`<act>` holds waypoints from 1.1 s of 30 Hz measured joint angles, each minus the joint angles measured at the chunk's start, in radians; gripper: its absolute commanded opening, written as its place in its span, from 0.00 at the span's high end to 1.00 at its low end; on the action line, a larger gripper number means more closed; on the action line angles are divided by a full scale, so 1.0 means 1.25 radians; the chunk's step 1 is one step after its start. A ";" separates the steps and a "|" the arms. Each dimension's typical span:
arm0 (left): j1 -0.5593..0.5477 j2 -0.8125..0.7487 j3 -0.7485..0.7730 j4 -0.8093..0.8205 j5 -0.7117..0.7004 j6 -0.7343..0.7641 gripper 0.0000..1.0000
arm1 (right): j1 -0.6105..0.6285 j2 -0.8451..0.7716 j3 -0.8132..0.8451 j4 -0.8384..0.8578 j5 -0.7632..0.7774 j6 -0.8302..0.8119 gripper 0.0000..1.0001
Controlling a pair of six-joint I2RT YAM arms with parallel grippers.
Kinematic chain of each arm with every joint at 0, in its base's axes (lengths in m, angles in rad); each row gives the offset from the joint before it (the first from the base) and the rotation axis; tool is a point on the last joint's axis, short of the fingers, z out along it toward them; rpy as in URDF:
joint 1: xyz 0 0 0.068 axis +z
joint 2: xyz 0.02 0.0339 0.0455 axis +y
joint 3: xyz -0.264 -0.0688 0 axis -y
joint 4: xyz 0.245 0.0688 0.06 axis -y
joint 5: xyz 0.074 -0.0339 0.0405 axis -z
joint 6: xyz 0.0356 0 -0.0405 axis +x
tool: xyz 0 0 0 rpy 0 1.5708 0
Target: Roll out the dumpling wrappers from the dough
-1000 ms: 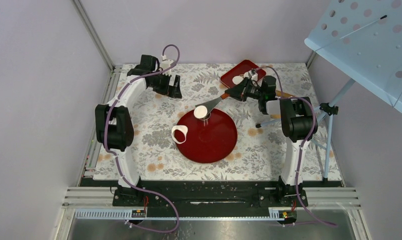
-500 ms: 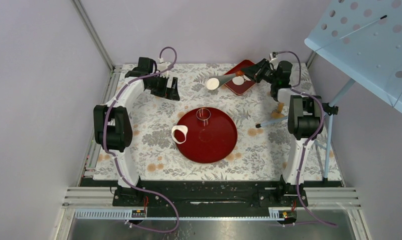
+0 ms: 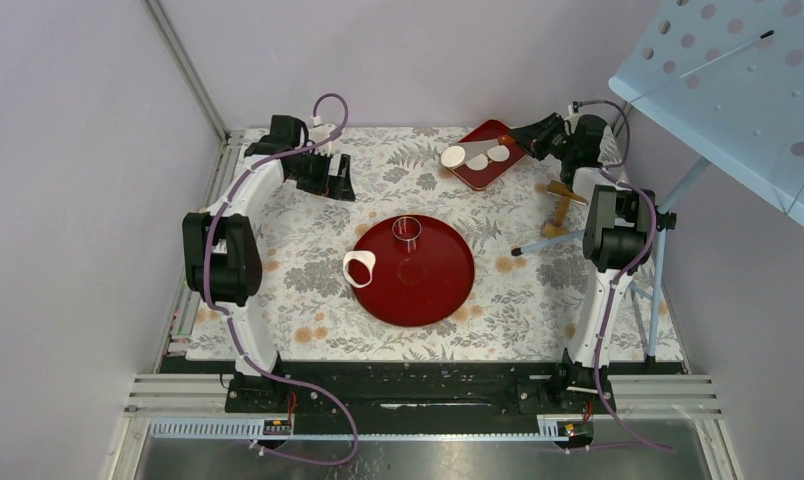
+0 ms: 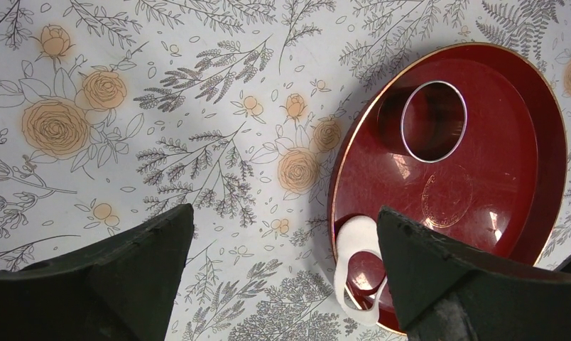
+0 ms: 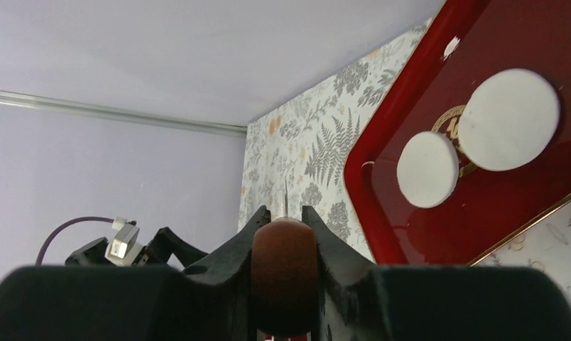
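At the tabletop's (image 3: 308,300) far right, the right end effector (image 5: 285,217), clamped on a spatula (image 5: 285,273), has carried a flat white dumpling wrapper (image 3: 453,156) from the round tray (image 3: 428,290) to the rectangular tray (image 3: 488,134); left end effector (image 4: 283,217) gapes wide.

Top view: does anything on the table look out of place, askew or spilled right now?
Only the dough: the white scrap with a round hole lies across the left rim of the round red tray, partly hanging off rather than flat inside. The ring cutter stands upright on the tray; nothing looks spilled.
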 measured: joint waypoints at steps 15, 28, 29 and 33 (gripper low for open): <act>0.008 0.000 -0.005 0.002 0.000 0.000 0.01 | -0.026 0.000 0.046 -0.154 0.095 -0.186 1.00; 0.013 0.000 -0.027 0.005 0.000 -0.001 0.01 | -0.037 0.000 0.129 -0.297 0.185 -0.377 1.00; 0.013 0.000 -0.027 0.006 0.000 -0.001 0.01 | -0.037 -0.001 0.133 -0.306 0.190 -0.397 1.00; 0.013 0.000 -0.027 0.006 0.000 -0.002 0.01 | -0.034 -0.011 0.138 -0.335 0.206 -0.461 1.00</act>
